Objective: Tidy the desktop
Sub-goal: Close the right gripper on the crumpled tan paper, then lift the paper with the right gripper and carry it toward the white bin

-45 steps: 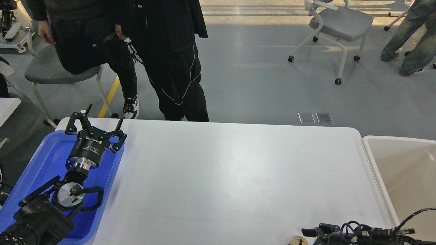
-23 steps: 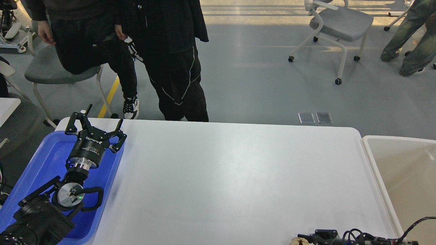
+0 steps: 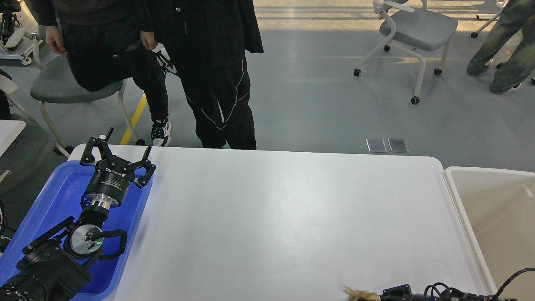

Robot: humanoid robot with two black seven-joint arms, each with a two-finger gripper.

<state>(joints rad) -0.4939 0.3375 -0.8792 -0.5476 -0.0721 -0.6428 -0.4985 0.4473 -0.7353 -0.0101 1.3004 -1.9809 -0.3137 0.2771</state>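
My left gripper hangs over the blue tray at the table's left end, fingers spread and empty, just as a second ago. My right gripper has sunk to the bottom edge; I cannot tell how its fingers stand. The crumpled tan scrap at its tip now lies further left on the table.

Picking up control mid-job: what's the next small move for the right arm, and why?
Probably lift the right gripper with the crumpled tan scrap from the desktop near edge. It lies at the tip; the cream bin waits alongside. Jaw state is unclear.
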